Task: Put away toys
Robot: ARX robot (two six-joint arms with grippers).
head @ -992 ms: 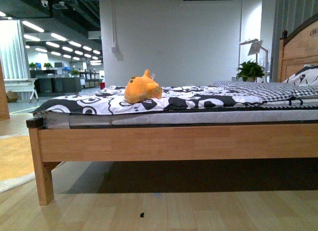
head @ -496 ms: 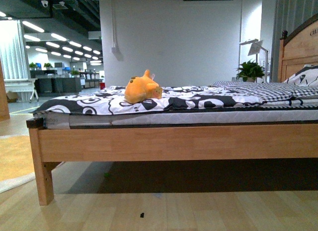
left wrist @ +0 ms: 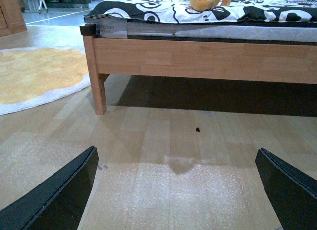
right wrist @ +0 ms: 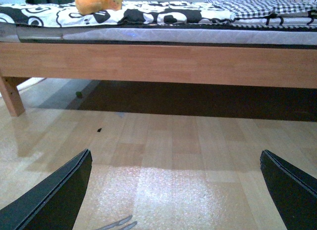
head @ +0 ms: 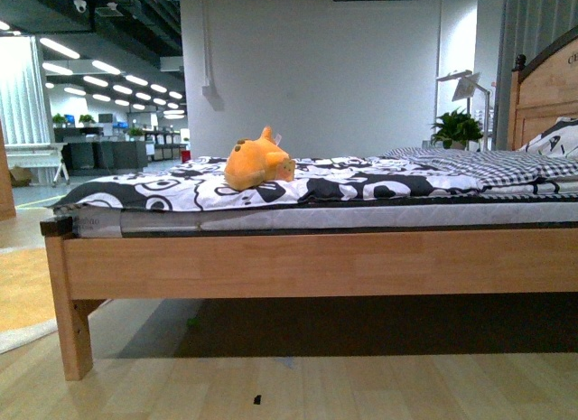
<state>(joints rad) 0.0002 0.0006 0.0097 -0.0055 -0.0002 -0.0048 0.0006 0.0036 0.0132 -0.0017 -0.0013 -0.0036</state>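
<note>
Little of the task looks done. The left hand [left wrist: 176, 151] is spread wide and empty, its two dark fingers [left wrist: 59, 195] low over the bare floor [left wrist: 168, 141]. The orange plush toy [head: 259, 161] lies untouched on the bed, left of centre in the front view and just above mid-height, with its pointed tip up. The right hand [right wrist: 175, 152] is likewise wide open with nothing between its fingers [right wrist: 54, 195], also down near the floor and well apart from the toy. Neither arm shows in the front view. By my reading, the approach, the grasp and the carrying away all remain, and no box, basket or shelf for the toy is visible, so I cannot tell where it should go.

At the far left of the front view, a yellow rug [head: 18, 294] with a pale border lies on the light wooden boards; beyond it an open hall with strip lights recedes in the upper left. The bed's wooden frame [head: 316, 266] spans nearly the whole width, its leg at lower left. A black-and-white patterned cover [head: 361, 181] is spread over the mattress under the toy. Further right lies a checked blanket [head: 488, 165]. Behind it stand a potted plant [head: 456, 128] and a lamp [head: 465, 84] against the white wall. The wooden headboard [head: 542, 90] closes the right edge.
</note>
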